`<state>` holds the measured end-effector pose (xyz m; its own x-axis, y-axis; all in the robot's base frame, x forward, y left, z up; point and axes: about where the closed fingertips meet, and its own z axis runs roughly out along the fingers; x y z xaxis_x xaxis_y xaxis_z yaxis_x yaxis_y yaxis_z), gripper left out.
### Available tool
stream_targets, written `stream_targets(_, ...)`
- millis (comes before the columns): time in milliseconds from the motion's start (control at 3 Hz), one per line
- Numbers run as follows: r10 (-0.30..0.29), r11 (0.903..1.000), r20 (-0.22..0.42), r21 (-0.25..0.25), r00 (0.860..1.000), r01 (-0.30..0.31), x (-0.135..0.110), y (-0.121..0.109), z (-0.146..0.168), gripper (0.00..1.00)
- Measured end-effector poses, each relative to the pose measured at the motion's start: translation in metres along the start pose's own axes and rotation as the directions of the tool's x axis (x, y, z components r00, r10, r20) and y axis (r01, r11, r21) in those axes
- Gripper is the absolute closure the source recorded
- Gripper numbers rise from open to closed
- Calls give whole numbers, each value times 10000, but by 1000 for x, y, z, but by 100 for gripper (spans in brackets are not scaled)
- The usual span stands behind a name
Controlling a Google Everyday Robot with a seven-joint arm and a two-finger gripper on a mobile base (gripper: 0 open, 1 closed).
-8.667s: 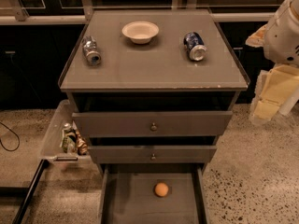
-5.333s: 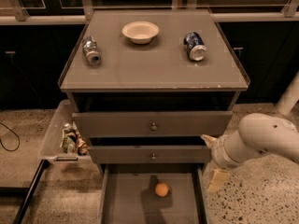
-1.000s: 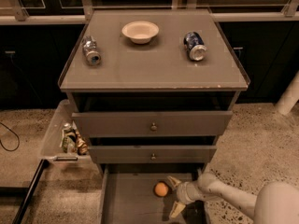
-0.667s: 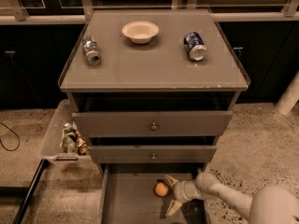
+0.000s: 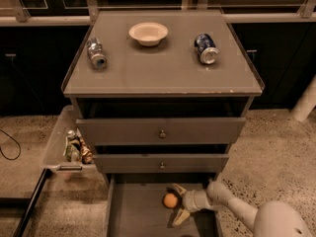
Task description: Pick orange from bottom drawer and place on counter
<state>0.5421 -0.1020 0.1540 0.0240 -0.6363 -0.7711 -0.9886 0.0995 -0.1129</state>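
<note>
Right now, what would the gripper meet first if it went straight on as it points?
The orange. The gripper, inside the bottom drawer, points left with open fingers above and below the fruit, so it looks directly ahead, though depth is unclear.

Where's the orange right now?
Camera view, bottom centre: the orange lies on the bottom drawer floor, at the mouth of the open gripper on its right.
</note>
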Motion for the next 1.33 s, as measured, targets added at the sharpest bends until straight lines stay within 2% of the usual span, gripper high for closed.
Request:
stream_targets(667, 635, 9980, 601, 15, 9962, -637, 8, -11, 8, 0)
stream_targets(1333, 632, 9980, 598, 28, 9962, -635, 8, -12, 7, 43)
